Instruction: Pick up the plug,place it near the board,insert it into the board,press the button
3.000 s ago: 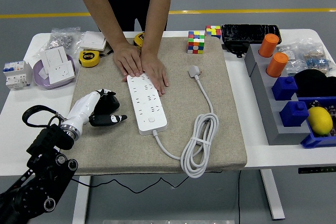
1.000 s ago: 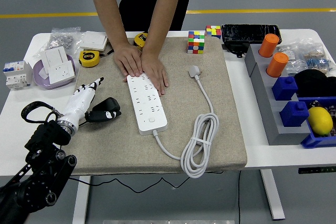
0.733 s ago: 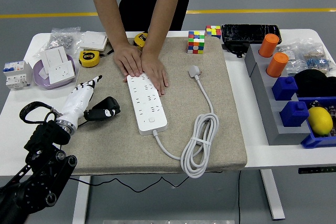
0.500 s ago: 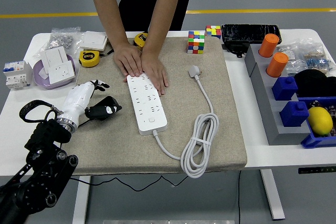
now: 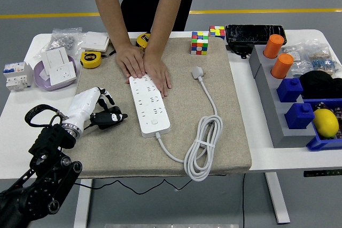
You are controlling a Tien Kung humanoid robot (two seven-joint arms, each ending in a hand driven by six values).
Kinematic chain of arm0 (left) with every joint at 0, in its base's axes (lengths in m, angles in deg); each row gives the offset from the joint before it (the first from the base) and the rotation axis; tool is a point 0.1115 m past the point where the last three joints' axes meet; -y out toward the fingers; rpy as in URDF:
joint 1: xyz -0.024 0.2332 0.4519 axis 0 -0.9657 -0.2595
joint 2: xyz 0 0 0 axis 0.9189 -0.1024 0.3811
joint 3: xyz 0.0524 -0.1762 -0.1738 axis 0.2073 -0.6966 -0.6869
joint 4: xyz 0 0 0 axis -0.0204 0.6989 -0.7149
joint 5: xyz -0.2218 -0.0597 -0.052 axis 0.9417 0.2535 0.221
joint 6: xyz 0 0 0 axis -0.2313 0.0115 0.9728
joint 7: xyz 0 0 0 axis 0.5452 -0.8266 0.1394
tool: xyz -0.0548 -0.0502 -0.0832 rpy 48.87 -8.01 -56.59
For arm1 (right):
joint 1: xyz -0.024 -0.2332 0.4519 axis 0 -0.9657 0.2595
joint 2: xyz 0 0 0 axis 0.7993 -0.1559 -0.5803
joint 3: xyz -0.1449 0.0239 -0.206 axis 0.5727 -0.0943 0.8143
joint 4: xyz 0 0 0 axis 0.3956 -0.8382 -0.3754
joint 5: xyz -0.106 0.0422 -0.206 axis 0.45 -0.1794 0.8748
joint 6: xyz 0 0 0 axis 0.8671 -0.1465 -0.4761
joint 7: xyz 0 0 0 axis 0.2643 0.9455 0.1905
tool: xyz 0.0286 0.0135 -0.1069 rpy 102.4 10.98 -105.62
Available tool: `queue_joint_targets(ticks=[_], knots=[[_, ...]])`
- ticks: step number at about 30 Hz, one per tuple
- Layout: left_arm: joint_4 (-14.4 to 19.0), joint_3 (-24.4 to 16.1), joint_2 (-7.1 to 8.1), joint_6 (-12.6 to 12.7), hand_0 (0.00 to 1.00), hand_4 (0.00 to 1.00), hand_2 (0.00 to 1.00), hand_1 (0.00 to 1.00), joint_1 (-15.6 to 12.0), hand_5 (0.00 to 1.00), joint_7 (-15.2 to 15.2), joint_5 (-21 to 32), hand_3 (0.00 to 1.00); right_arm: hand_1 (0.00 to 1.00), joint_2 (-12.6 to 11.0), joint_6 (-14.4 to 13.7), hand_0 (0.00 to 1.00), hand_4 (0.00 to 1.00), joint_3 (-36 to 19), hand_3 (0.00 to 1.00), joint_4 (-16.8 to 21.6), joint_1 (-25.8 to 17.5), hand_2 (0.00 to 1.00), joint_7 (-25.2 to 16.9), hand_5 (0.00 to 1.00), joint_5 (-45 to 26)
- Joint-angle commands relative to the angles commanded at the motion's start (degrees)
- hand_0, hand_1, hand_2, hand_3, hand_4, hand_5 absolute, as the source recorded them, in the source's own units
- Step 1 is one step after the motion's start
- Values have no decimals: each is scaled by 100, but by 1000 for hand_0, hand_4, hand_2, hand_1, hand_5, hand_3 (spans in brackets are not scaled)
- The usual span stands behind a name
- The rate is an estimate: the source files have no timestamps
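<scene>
Head view: a white table (image 5: 21, 111) on a grey floor is covered at its middle by a beige felt mat (image 5: 235, 132). A white power strip (image 5: 149, 104) is pinned at its far end by a person's two hands (image 5: 143, 66). The white plug (image 5: 198, 72) lies right of it on open mat, cable coiled near the front edge. The left robot hand (image 5: 96, 111), fingers loosely curled and holding nothing, is seen with fingers curled in from their spread of a second ago.

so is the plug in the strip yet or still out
Out: the plug lies loose on the mat, right of the power strip.
</scene>
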Motion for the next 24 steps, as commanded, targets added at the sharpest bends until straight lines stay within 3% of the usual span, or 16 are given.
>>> queue_joint_targets(ticks=[14,15,20,21,24], knots=[[-158,-241,-18,21,591,954,389,506,161,275,-15,0,420,703,1,5,798,998,42,752,0,-3,711,0,886,-20],[-184,-265,-21,34,637,956,661,719,174,281,-16,0,512,703,1,6,798,998,39,751,0,-4,711,2,897,-14],[-380,-407,-11,90,637,956,661,719,265,281,-2,0,512,703,-3,10,798,998,43,751,0,-3,711,0,897,-4],[-408,-422,-4,95,780,954,860,922,278,283,-1,0,731,703,-3,12,798,998,40,751,0,-2,712,4,911,1],[-495,-492,10,102,780,954,860,922,323,283,13,0,731,703,-8,11,798,998,57,751,0,1,712,2,911,-10]])
